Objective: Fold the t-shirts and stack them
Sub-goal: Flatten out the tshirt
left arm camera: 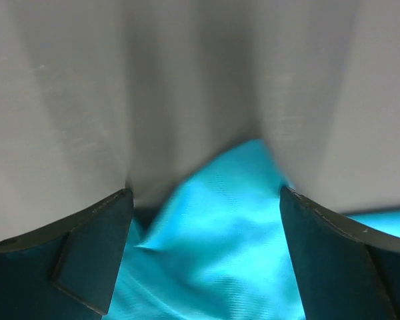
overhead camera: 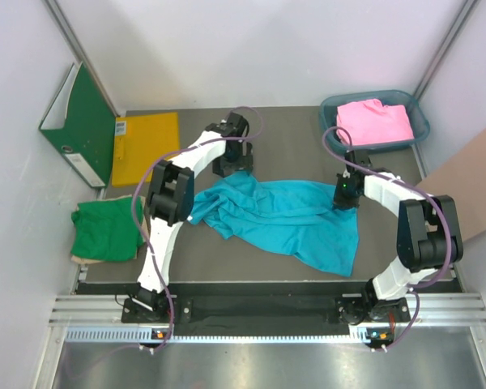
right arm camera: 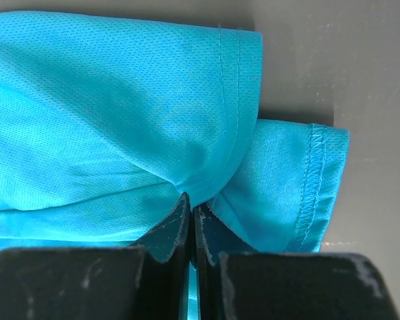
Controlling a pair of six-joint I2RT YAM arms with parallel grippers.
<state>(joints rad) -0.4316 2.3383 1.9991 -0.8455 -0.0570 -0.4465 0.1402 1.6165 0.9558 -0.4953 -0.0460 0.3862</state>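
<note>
The turquoise t-shirt lies crumpled across the middle of the dark table. My left gripper is at its far left edge. In the left wrist view this gripper stands open, with turquoise cloth between and below its wide-apart fingers. My right gripper is at the shirt's far right edge. In the right wrist view it is shut on a pinched fold of the turquoise cloth beside a hemmed edge. The green t-shirt lies folded at the left. The pink t-shirt lies in a blue basket.
A yellow envelope and a green binder sit at the far left of the table. A brown cardboard sheet leans at the right. White walls enclose the table on three sides.
</note>
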